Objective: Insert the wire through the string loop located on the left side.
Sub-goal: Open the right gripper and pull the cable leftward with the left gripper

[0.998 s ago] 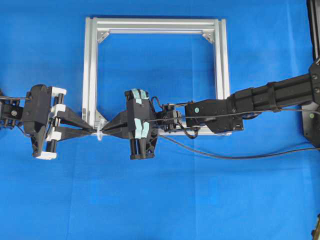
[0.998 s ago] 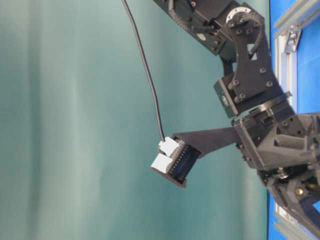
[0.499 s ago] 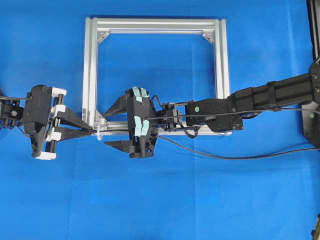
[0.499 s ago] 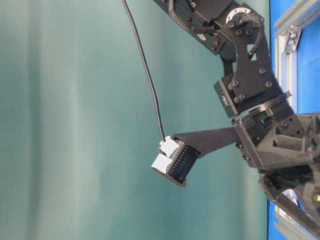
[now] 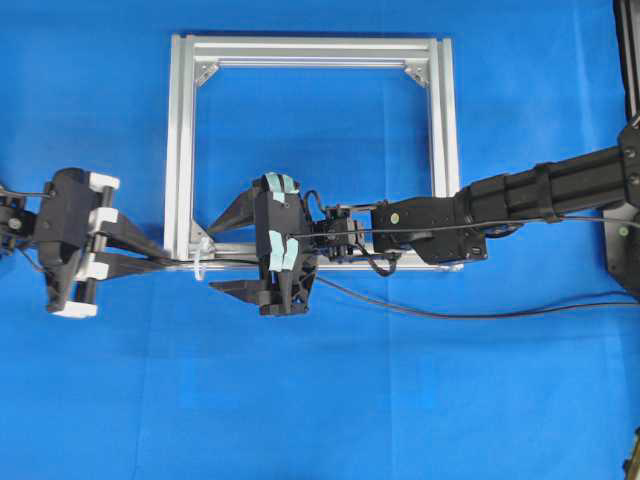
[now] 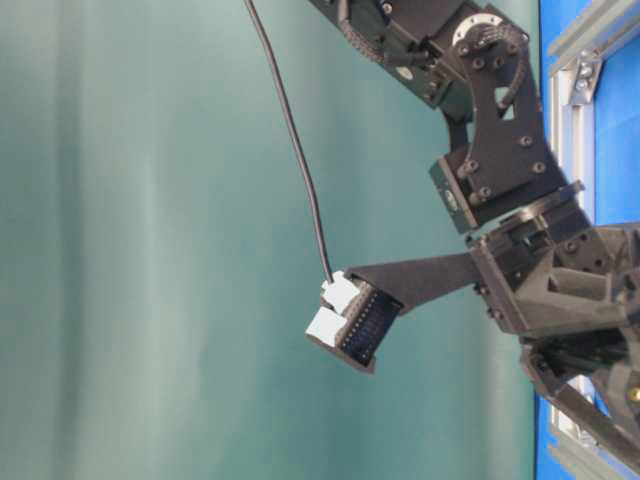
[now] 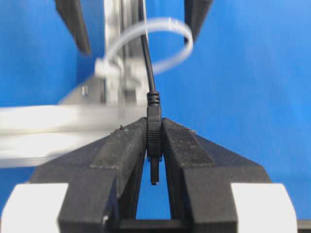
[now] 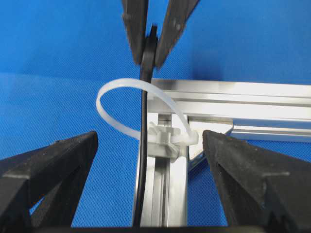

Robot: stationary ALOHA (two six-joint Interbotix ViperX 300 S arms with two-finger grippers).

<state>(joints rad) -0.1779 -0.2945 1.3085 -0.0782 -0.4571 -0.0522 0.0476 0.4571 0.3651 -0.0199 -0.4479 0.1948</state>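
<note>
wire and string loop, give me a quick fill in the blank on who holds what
1. The plug of the wire is clamped in the ____ gripper.
2. The right gripper has its jaws ____.
3. The wire passes through the string loop, which is fixed to the ____ frame.

Missing words: left; open; aluminium

The wire [image 8: 142,160] passes through the string loop [image 8: 127,109]; blue cloth [image 5: 330,400] around lies open.
</note>
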